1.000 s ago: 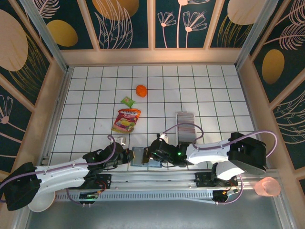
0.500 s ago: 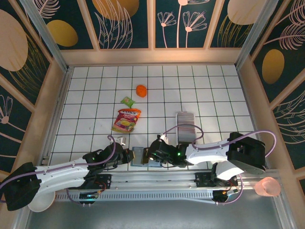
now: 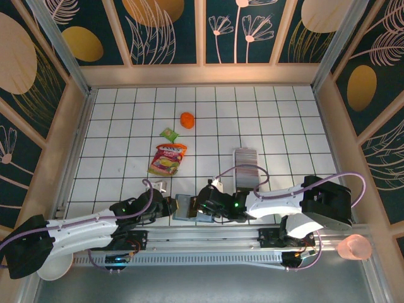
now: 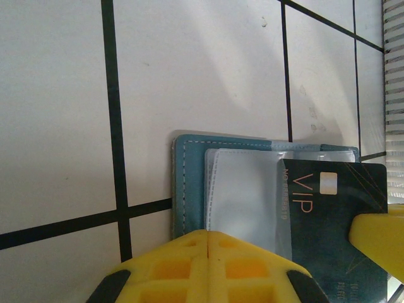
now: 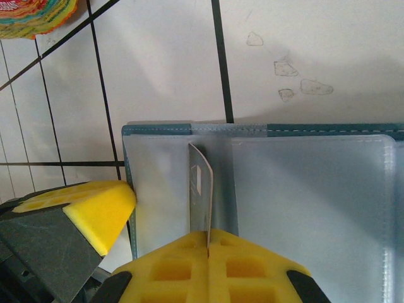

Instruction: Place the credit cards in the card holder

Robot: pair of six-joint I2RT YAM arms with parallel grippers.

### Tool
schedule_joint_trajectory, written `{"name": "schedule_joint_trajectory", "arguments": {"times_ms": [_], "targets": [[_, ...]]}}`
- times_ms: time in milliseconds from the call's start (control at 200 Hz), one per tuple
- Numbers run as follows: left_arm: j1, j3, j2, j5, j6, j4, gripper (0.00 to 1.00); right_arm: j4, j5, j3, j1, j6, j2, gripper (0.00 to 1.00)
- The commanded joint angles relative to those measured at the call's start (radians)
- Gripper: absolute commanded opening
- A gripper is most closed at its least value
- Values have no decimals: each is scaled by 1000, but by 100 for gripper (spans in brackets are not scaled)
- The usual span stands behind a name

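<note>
One credit card [image 5: 201, 189], likely stiff and slick, which we pinch by its edge in the right gripper [image 5: 208, 249], stands over the open card holder [image 5: 303, 189]; our left gripper [image 4: 208, 237], jaws closed, presses its edge.

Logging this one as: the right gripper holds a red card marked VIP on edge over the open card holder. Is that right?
Not quite: the card is not red. The left wrist view shows the VIP card as dark, near black-green, with pale lettering. The rest stands: the right gripper pinches it on edge over the open card holder.
</note>
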Motion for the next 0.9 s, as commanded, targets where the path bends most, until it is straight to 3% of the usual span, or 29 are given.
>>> {"name": "schedule_joint_trajectory", "arguments": {"times_ms": [0,310,896], "targets": [[0,-32,7,-17,-12,-50,1,-109,-1,-1,19,2,-5,0],[0,-34,5,-18,-12,-50,1,-130,3,4,24,15,-3,0],[0,-44,-9,-14,-21,-52,0,4,-2,-15,37,50,63,0]]}}
